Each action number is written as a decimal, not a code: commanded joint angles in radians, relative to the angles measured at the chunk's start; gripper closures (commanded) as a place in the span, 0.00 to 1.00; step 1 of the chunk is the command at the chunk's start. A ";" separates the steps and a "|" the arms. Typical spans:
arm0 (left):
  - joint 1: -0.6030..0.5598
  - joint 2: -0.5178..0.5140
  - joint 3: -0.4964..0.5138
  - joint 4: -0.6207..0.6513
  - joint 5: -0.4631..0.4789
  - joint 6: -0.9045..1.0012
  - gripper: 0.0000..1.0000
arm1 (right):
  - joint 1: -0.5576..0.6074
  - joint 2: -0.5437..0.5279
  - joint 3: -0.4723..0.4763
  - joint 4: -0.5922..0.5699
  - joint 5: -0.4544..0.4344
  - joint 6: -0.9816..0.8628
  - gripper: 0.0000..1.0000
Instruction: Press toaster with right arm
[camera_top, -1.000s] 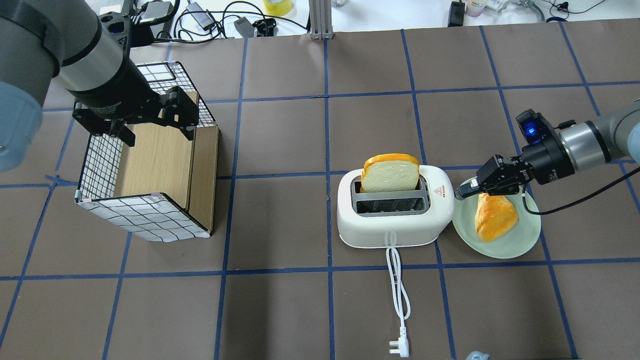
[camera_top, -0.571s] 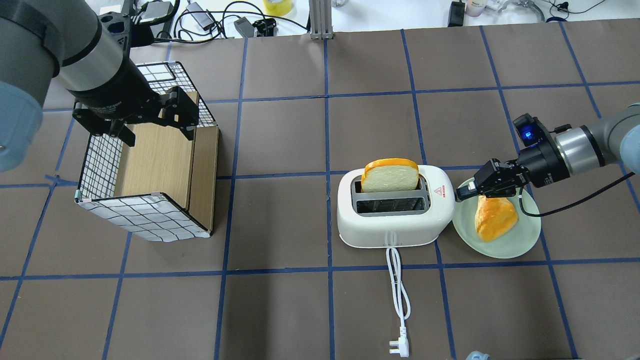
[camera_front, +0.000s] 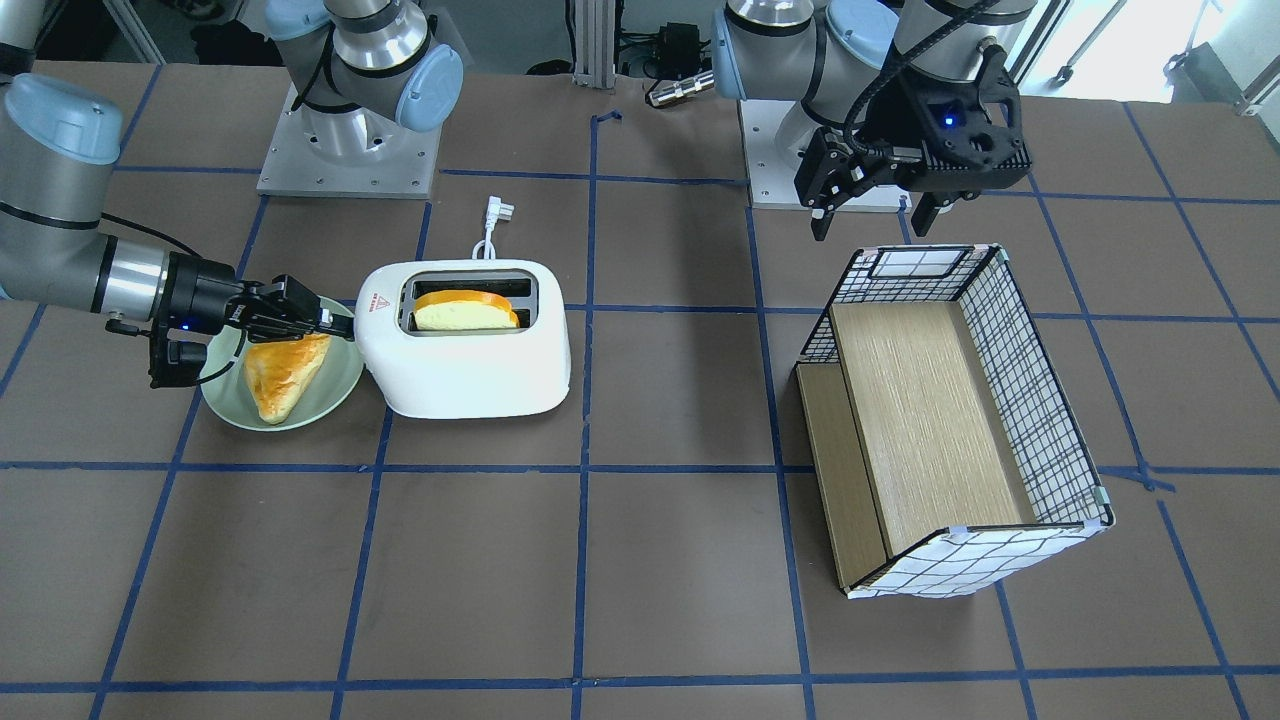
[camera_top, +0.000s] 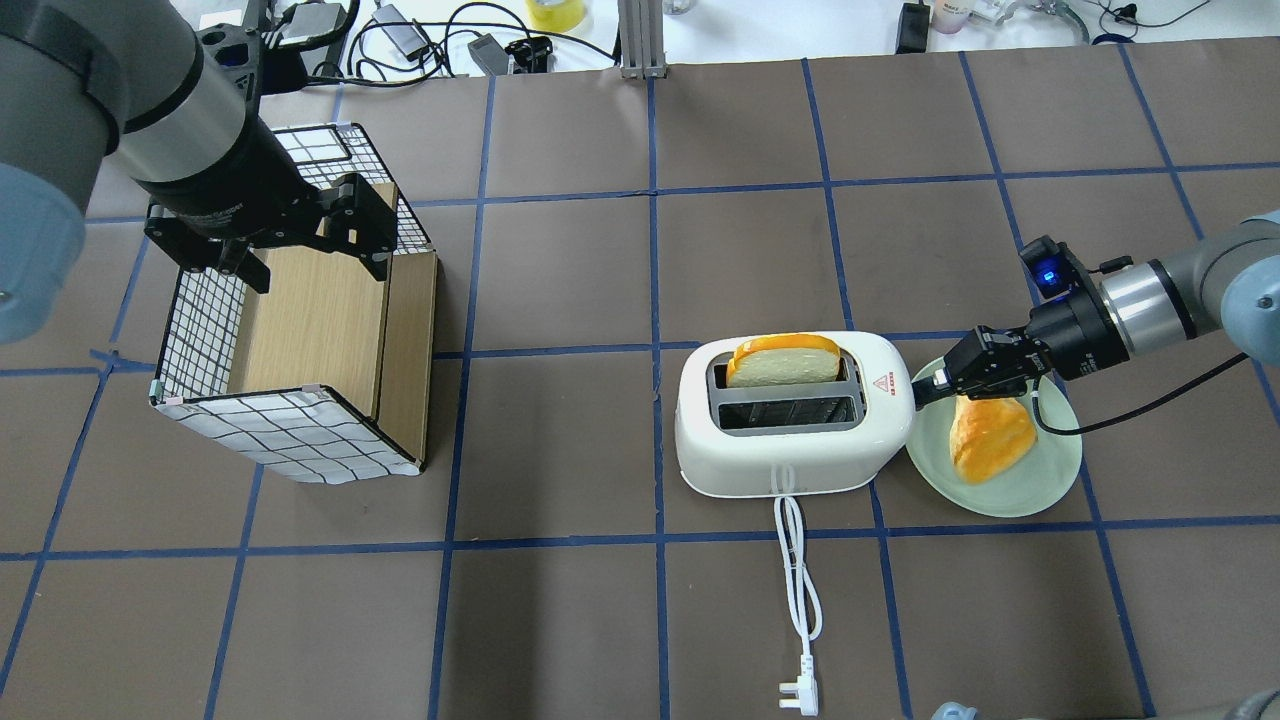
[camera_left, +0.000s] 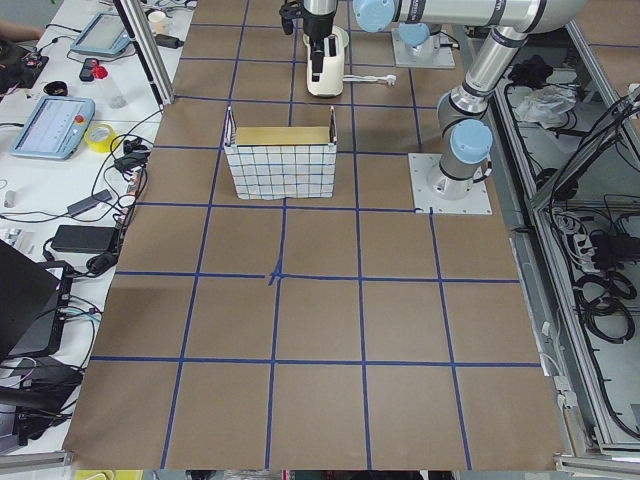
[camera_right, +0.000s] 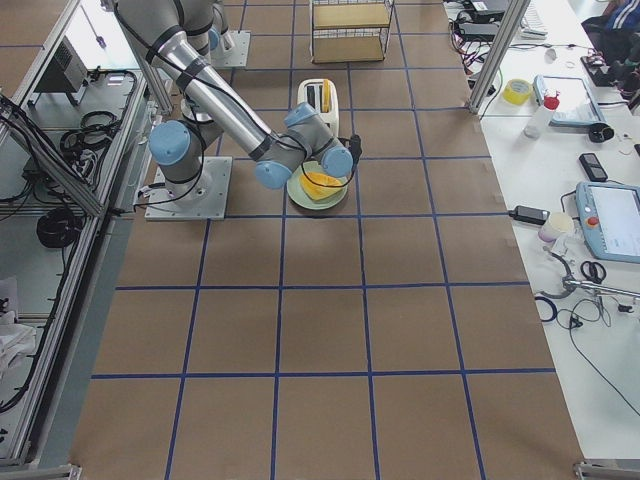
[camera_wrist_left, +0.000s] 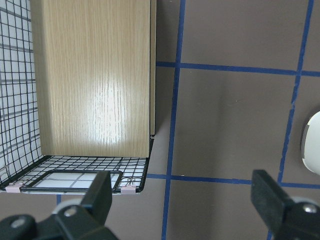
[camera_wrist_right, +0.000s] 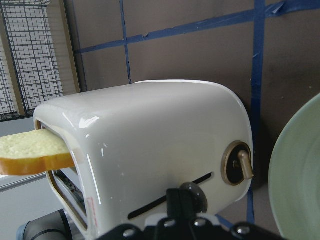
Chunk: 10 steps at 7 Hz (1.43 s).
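Observation:
The white toaster (camera_top: 780, 465) stands mid-table, red triangle mark on top; it also shows in the front view (camera_front: 470, 375) and fills the right wrist view (camera_wrist_right: 160, 135). A bread slice (camera_top: 783, 360) sticks up out of its far slot. My right gripper (camera_top: 922, 392) is shut, and its tip rests against the lever (camera_wrist_right: 192, 192) on the toaster's end, beside the round knob (camera_wrist_right: 237, 164). In the front view my right gripper (camera_front: 335, 322) reaches over the plate. My left gripper (camera_top: 315, 262) is open and empty above the wire box.
A green plate (camera_top: 1040, 480) with a pastry (camera_top: 990, 435) lies just right of the toaster, under my right gripper. The checked wire box (camera_top: 310, 330) with wooden shelves stands at the left. The white cord and plug (camera_top: 800, 690) trail toward the front edge.
My right gripper has moved down along the toaster's end. The bread slice has sunk lower into its slot. The left arm has not moved.

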 joint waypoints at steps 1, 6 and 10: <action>0.000 0.000 0.000 0.000 0.001 0.000 0.00 | 0.000 0.004 0.017 -0.037 -0.001 0.001 1.00; 0.000 0.000 0.000 0.000 0.001 0.000 0.00 | 0.000 -0.006 -0.003 -0.034 -0.010 0.111 1.00; 0.000 0.000 0.000 0.000 0.000 0.000 0.00 | 0.061 -0.131 -0.205 0.000 -0.196 0.456 0.99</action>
